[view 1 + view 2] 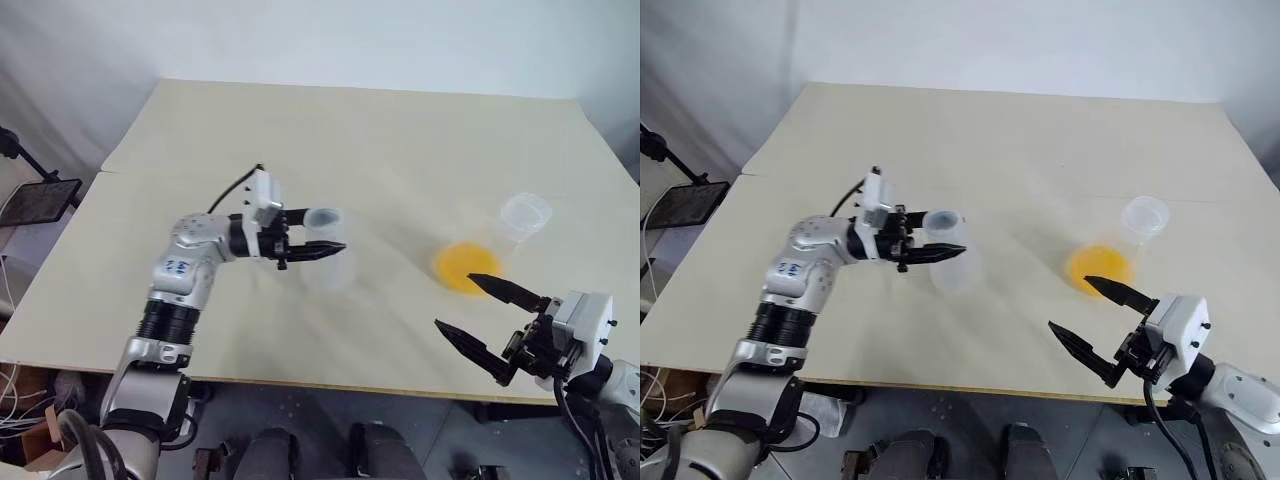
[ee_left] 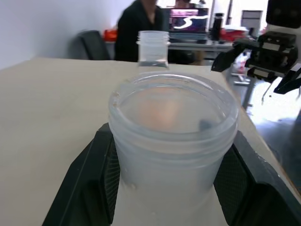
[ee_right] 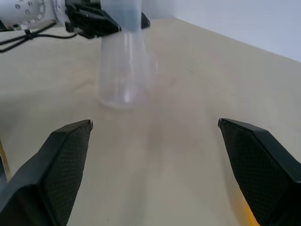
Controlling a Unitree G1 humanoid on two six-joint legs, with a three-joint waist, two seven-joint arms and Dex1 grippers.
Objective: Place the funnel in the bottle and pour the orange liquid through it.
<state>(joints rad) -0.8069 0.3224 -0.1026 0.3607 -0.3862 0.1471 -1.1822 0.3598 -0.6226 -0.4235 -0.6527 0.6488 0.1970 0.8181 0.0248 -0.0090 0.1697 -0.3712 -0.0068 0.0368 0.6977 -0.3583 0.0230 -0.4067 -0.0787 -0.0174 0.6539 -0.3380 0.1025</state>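
Table (image 1: 330,140): far half bare, open passage for my arms. Centre: bottle (image 1: 328,262), upright, my left gripper (image 1: 322,232) clamped round its body, blocking that lane. Right side: flask holding the orange liquid (image 1: 462,266), just beyond my right gripper (image 1: 483,311), whose jaws stand wide. Bare tabletop between the two flasks gives free crossing.

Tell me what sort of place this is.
Probably a robotics lab or workshop with a bench setup. Clear flasks stand on a plain beige table, one holding orange liquid. In the left wrist view, desks with a lit monitor and a seated person fill the background.
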